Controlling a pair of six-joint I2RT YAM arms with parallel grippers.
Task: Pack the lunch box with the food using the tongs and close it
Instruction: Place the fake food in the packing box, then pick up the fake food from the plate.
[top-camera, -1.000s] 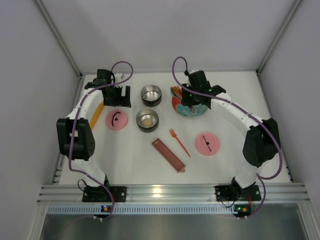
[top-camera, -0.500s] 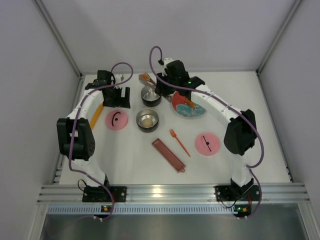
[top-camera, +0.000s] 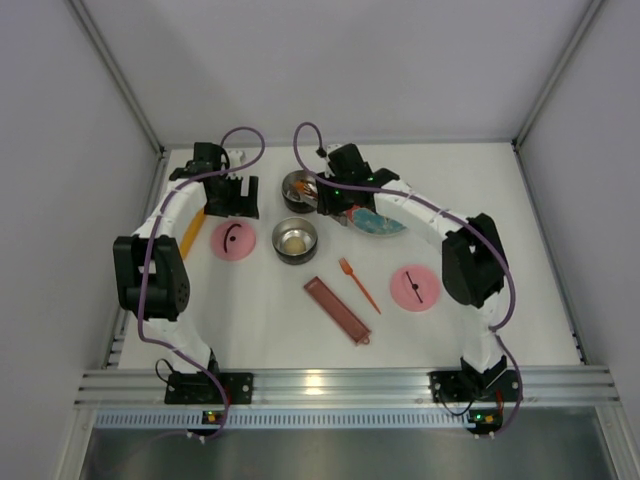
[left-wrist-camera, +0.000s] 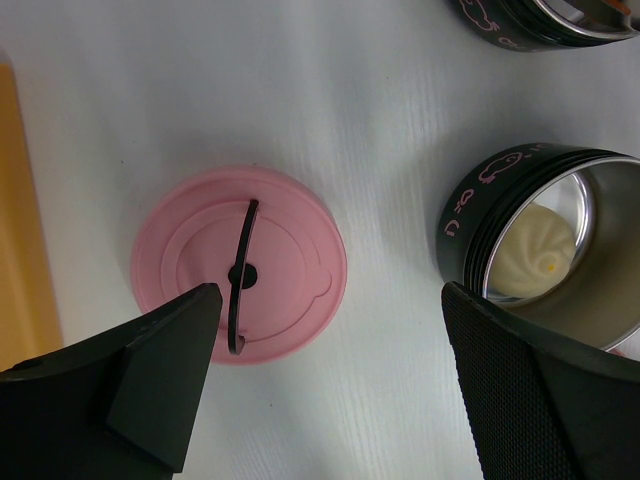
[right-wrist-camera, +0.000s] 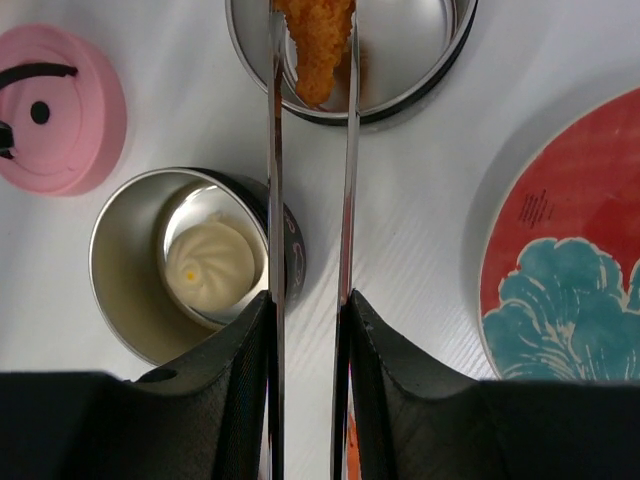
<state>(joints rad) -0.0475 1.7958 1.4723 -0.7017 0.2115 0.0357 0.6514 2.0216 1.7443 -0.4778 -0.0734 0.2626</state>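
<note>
My right gripper (right-wrist-camera: 308, 300) is shut on the silver tongs (right-wrist-camera: 275, 180), one slim arm against each finger. The tongs' tips pinch an orange-brown fried piece (right-wrist-camera: 318, 40) over the far steel tin (right-wrist-camera: 440, 45). The near tin (right-wrist-camera: 120, 290) holds a pale round bun (right-wrist-camera: 205, 265). In the top view, the right gripper (top-camera: 325, 192) hangs beside the far tin (top-camera: 296, 180), with the near tin (top-camera: 295, 255) below it. One pink lid (left-wrist-camera: 290, 250) lies under my open, empty left gripper (left-wrist-camera: 328, 300); the other pink lid (top-camera: 414, 287) lies at the right.
The red-and-blue plate (top-camera: 385, 224) sits right of the far tin. An orange fork (top-camera: 358, 284) and a dark-red tray (top-camera: 338, 310) lie in the middle front. A flat orange bar (top-camera: 192, 228) lies by the left arm. White walls enclose the table.
My right arm has swung left from the plate to the far tin, carrying the fried piece in the tongs. The left arm has not moved.
</note>
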